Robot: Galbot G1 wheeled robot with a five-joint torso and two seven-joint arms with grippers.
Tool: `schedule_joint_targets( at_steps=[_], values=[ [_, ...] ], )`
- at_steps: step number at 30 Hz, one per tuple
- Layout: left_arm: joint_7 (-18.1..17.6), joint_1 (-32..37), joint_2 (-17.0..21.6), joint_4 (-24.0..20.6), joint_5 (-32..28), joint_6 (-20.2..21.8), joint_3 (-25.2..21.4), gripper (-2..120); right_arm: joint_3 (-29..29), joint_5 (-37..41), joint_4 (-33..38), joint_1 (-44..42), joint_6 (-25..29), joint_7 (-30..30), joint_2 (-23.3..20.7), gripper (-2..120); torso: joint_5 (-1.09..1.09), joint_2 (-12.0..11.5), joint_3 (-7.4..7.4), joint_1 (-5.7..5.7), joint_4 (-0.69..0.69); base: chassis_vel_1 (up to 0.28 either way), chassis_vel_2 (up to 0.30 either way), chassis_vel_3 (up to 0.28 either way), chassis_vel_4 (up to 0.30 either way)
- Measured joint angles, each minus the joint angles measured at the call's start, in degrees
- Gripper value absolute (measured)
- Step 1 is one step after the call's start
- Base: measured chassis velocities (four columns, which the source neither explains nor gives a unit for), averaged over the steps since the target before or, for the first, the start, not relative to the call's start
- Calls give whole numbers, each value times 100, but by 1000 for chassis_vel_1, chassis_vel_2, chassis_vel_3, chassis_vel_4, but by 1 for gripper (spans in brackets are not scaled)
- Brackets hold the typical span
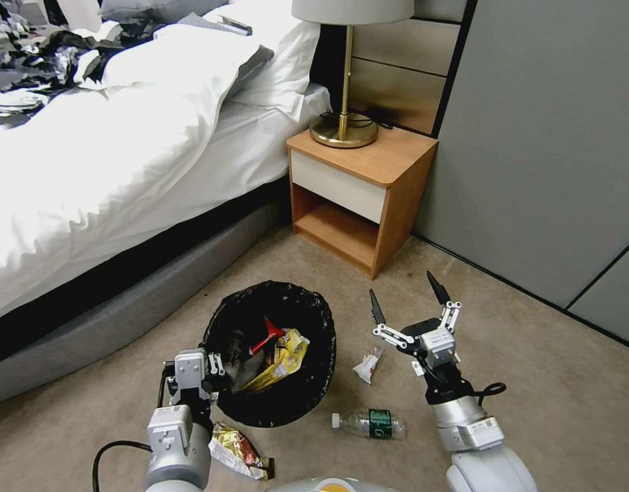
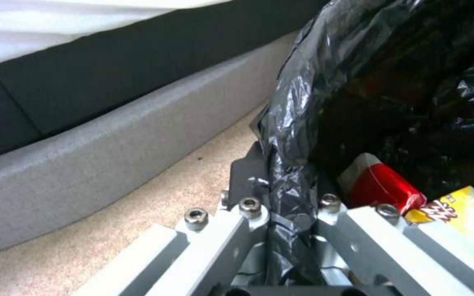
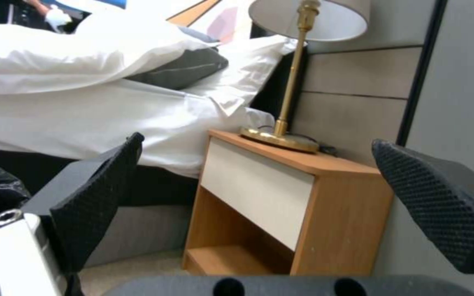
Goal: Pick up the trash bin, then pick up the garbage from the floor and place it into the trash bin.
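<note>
Down on the beige carpet beside the bed [image 1: 89, 171], the trash bin [image 1: 314, 383] sits tilted toward the robot, its black liner folded over the rim, with a red-white packet [image 1: 265, 336] and a yellow snack wrapper [image 1: 284, 355] lying inside. The left gripper [image 1: 215, 363] has its jaws closed on the near-left rim of the bin; in the left wrist view the crinkled liner [image 2: 286, 176] is pinched between the two metal fingers, with the packet [image 2: 379, 185] just beyond. The right gripper [image 1: 409, 295] hovers above the floor to the right of the bin, jaws spread wide and holding nothing, pointed toward the wooden nightstand [image 1: 369, 198] that carries a brass lamp [image 1: 345, 102]. Three pieces of garbage lie on the carpet: a small white wad [image 1: 367, 365] between the bin and the right gripper, a clear green-labelled bottle [image 1: 369, 424] on its side nearer the robot, and a shiny snack wrapper [image 1: 241, 451] just beside the left arm.
</note>
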Motion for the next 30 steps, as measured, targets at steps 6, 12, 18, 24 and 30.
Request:
schedule_joint_targets(
  at_steps=[6, 12, 18, 24, 30],
  values=[
    [-2, 37, 9, -12, 19, -13, -5, 1, 287, 573, -320, 268, 356, -1283, -268, 100, 0, 0, 0, 0, 0, 0, 0, 0, 0],
    [0, 57, -19, -33, 51, -25, -13, 1, 202, 846, -1029, 523, 607, -2454, -760, 99, 1, 0, 0, 0, 0, 0, 0, 0, 0],
    [0, 31, -61, -34, 85, 0, -15, 1, -191, 857, -1666, 732, 729, -2995, -1316, 93, 0, 0, 0, 0, 0, 0, 0, 0, 0],
    [0, -7, -129, -27, 132, 31, 0, 1, -544, 923, -2498, 1061, 807, -3661, -1645, 102, 1, 0, 0, 0, 0, 0, 0, 0, 0],
    [1, -16, -159, 10, 157, 37, 17, 1, -633, 653, -3298, 1333, 823, -3954, -1604, 111, 0, 0, 0, 0, 0, 0, 0, 0, 0]
  ],
)
